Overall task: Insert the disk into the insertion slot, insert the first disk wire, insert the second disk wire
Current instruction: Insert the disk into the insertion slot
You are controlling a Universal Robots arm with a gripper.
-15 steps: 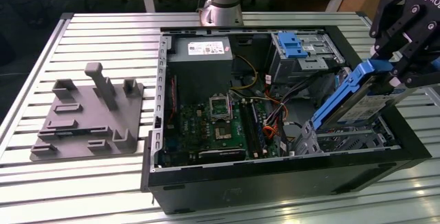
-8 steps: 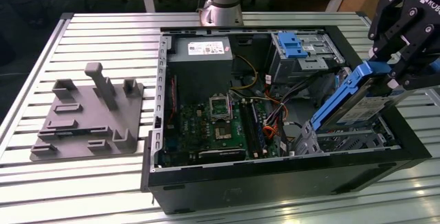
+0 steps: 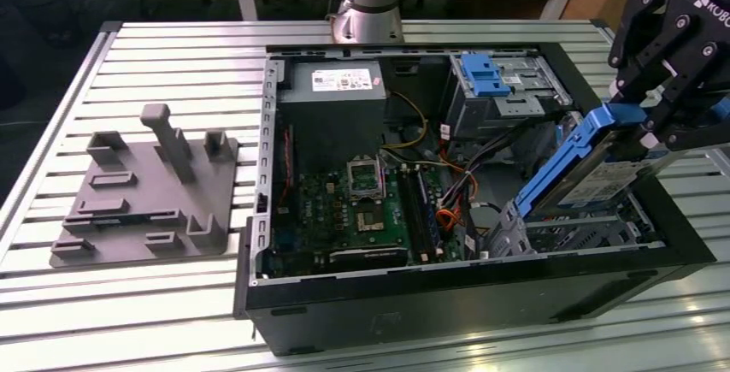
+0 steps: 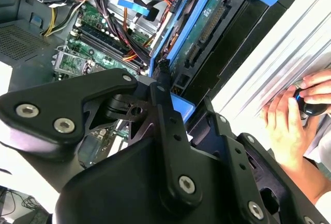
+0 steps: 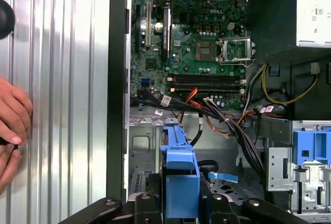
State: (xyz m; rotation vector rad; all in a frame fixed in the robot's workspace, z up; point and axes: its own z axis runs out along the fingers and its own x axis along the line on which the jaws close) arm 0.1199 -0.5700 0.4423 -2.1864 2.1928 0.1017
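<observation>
The disk is a silver drive in a bright blue carrier. It hangs tilted over the open computer case's near right corner in the exterior view. Its lower end reaches down to the insertion slot, a silver perforated bay, and its upper end sticks up above the case wall. My gripper is shut on the carrier's upper end. In the second wrist view the black fingers clamp the blue carrier. In the first wrist view the carrier points into the bay. A bundle of loose cables crosses beside the bay.
A taller grey cage with a blue latch stands behind the bay. The motherboard and the power supply fill the case's left half. A grey fixture plate with pegs lies on the slatted table. A person's hand rests on the table near the case.
</observation>
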